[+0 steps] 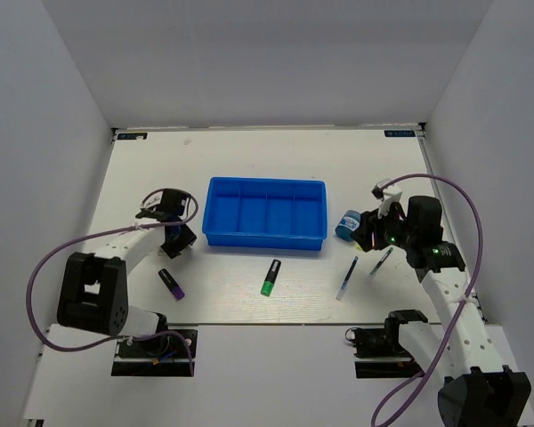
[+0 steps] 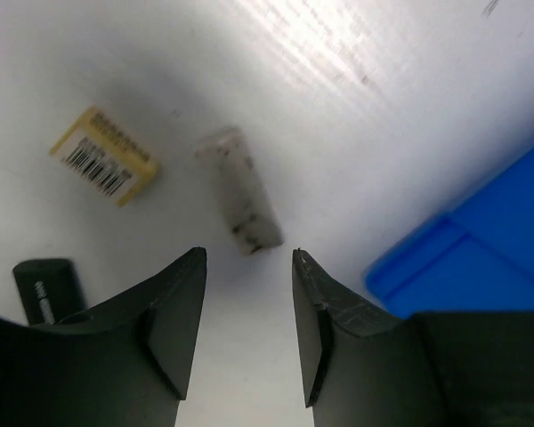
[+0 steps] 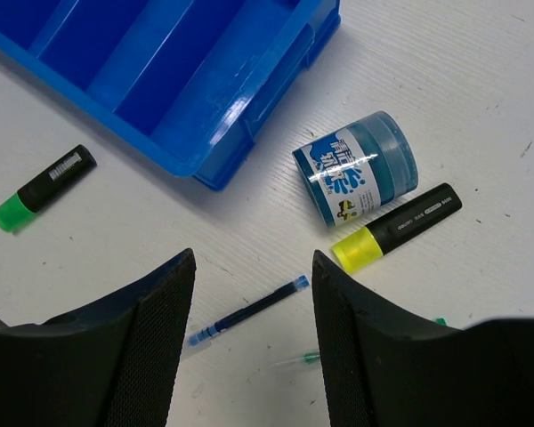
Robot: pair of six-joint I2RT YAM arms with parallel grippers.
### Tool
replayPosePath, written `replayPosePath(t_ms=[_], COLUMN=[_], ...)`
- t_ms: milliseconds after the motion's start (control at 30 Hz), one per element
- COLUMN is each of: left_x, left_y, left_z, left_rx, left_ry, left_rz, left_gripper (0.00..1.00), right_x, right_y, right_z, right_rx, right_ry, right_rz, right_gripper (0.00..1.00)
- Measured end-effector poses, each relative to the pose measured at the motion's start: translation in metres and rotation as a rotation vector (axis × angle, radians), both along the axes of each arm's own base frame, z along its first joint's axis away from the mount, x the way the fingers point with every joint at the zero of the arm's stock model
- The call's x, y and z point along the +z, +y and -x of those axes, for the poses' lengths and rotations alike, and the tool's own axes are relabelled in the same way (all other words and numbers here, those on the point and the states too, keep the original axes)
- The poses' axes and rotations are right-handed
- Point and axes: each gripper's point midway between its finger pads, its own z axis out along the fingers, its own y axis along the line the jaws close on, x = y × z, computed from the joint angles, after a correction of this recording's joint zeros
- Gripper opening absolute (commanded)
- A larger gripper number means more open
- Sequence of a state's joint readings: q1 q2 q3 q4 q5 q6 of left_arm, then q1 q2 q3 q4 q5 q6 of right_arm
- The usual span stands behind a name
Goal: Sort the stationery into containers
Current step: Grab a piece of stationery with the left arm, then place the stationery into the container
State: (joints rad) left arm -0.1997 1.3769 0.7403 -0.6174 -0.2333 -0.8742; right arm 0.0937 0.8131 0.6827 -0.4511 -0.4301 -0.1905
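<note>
A: Grippers?
B: Left gripper [image 2: 249, 329] is spread partway with nothing between the fingers. A grey block [image 2: 238, 191] lies on the worktop [image 1: 338, 160] just ahead of them. Right gripper [image 3: 254, 347] is spread wide, holds nothing and hangs above the blue pen [image 3: 247, 311].
A: Count?
B: One green-black marker [image 1: 271, 277], one purple marker [image 1: 171, 284], one yellow marker [image 3: 396, 228]. Two pens: blue pen, teal pen [image 1: 382, 260]. One tub [image 3: 356, 178], one grey block, one yellow barcoded piece [image 2: 104, 156]. One blue tray [image 1: 262, 240], ridged. Every item lies on the worktop, outside it.
A: Room?
B: Block is near the tray's left front corner. Tub lies on its side near the right end, yellow marker just beside it. Green-black marker and blue pen lie between the tray front and the worktop's near edge. A broad white band of worktop runs behind the tray to the back wall.
</note>
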Motion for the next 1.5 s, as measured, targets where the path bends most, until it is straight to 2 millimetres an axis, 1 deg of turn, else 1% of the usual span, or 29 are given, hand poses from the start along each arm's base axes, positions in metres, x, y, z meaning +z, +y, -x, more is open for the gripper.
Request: replayPosePath(t_ms=[100,133,300,333,367,433,467,500,600,767,800,833,900,933,967,1000,1033,1067,1100,1167,1233,1300,1333,1367,1400,1433,1467,1500], left_x=[-0.001,-0.002,-0.015,-0.014,-0.014,-0.015,-0.015,-0.015,-0.015,-0.012,-0.01,-0.006,0.01,0.022,0.035,0.049,0.062,0.078,0.091,0.108,0.118,0.119,0.116,0.113,0.108,0.103,0.098,0.095], left_y=[0.0,0.001,0.01,0.012,0.014,0.017,0.019,0.02,0.021,0.022,0.022,0.022,0.022,0.021,0.02,0.018,0.015,0.01,0.003,-0.012,-0.033,-0.056,-0.069,-0.081,-0.089,-0.099,-0.107,-0.112], left_z=[-0.015,-0.018,-0.019,-0.021,-0.024,-0.026,-0.027,-0.029,-0.03,-0.029,-0.029,-0.029,-0.032,-0.036,-0.041,-0.046,-0.052,-0.061,-0.069,-0.082,-0.094,-0.103,-0.107,-0.11,-0.112,-0.114,-0.116,-0.117], left_rx=[0.029,0.038,0.09,0.104,0.116,0.138,0.145,0.157,0.152,0.122,0.107,0.09,0.056,0.037,0.02,0.0,-0.018,-0.045,-0.071,-0.131,-0.206,-0.284,-0.329,-0.37,-0.402,-0.44,-0.472,-0.494], left_ry=[-0.013,-0.015,0.02,0.019,0.008,0.006,0.008,0.008,0.019,0.021,0.016,0.005,-0.039,-0.08,-0.121,-0.168,-0.212,-0.271,-0.319,-0.381,-0.418,-0.428,-0.418,-0.408,-0.394,-0.375,-0.362,-0.352], left_rz=[-0.009,-0.011,-0.026,-0.023,-0.02,-0.017,-0.018,-0.016,-0.013,-0.021,-0.028,-0.034,-0.047,-0.05,-0.049,-0.049,-0.044,-0.032,-0.021,0.006,0.033,0.053,0.062,0.069,0.072,0.069,0.064,0.059], left_gripper=[0.59,0.59,0.59,0.59,0.54,0.47,0.33,0.25,0.13,0.11,0.11,0.11,0.11,0.11,0.11,0.11,0.11,0.11,0.11,0.11,0.11,0.17,0.21,0.23,0.27,0.39,0.5,0.57], right_x=[0.003,0.004,0.005,0.005,0.005,0.004,0.004,0.003,0.003,0.003,0.003,0.003,0.003,0.003,0.003,0.003,0.003,0.002,0.002,0.0,-0.001,-0.002,-0.002,-0.002,-0.002,-0.003,-0.003,-0.004], right_y=[0.0,0.0,0.0,0.0,0.0,-0.001,-0.001,-0.001,-0.001,-0.001,-0.001,-0.001,-0.001,-0.001,-0.001,-0.001,-0.001,0.0,0.0,0.0,0.0,0.0,0.0,0.0,0.0,-0.001,-0.001,-0.002], right_z=[0.001,0.001,0.002,0.002,0.002,0.003,0.004,0.004,0.004,0.004,0.004,0.004,0.004,0.004,0.004,0.004,0.004,0.005,0.005,0.005,0.004,0.004,0.004,0.004,0.004,0.004,0.003,0.003], right_rx=[0.0,0.0,0.0,0.0,0.0,0.0,0.0,0.0,-0.001,-0.001,-0.001,0.0,0.0,0.0,0.001,0.004,0.006,0.006,0.01,0.01,0.01,0.009,0.009,0.008,0.006,0.006,0.005,0.005], right_ry=[-0.012,-0.016,-0.022,-0.021,-0.02,-0.014,-0.013,-0.011,-0.009,-0.009,-0.008,-0.008,-0.008,-0.008,-0.009,-0.011,-0.012,-0.006,-0.005,0.004,0.009,0.012,0.011,0.009,0.012,0.011,0.012,0.015], right_rz=[0.0,0.0,-0.001,-0.001,-0.001,0.0,0.0,0.0,0.001,0.001,0.001,0.001,0.001,0.0,0.002,0.004,0.005,0.002,0.003,0.002,0.003,0.003,0.005,0.007,0.007,0.012,0.014,0.018], right_gripper=[0.6,0.6,0.61,0.61,0.61,0.61,0.61,0.61,0.61,0.61,0.62,0.62,0.61,0.54,0.3,0.17,0.07,0.0,0.0,0.0,0.0,0.18,0.25,0.4,0.49,0.53,0.57,0.59])
